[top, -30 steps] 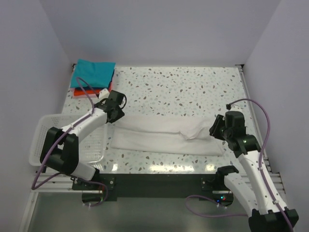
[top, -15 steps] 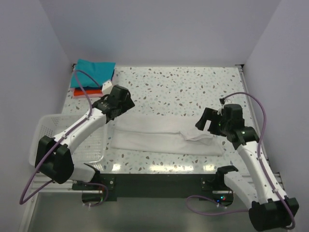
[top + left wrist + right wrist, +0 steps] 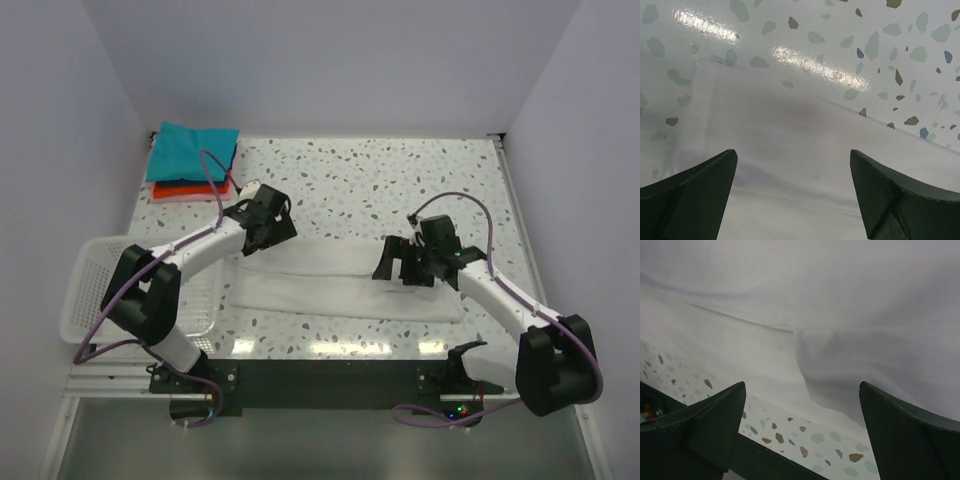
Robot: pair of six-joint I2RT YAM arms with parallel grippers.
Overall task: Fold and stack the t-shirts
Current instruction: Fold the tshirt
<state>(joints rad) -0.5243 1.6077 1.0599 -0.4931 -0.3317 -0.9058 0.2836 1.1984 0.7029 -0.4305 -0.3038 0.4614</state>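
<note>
Five t-shirts: white t-shirt (image 3: pixel 335 288) folded into long creased strip, mid-worktop (image 3: pixel 400 180); teal t-shirt (image 3: pixel 193 152) atop navy, red-orange & pink t-shirts (image 3: pixel 180 191), far-left corner. Left end effector (image 3: pixel 266 232) & right end effector (image 3: pixel 402 272) both released, over strip.

Robot lab test cell: plain white partition walls (image 3: pixel 330 70) box in a speckled tabletop (image 3: pixel 380 180), two robot arms (image 3: pixel 200 245) bolted to a black base plate (image 3: pixel 330 380), purple cables (image 3: pixel 217 178) trailing.
</note>
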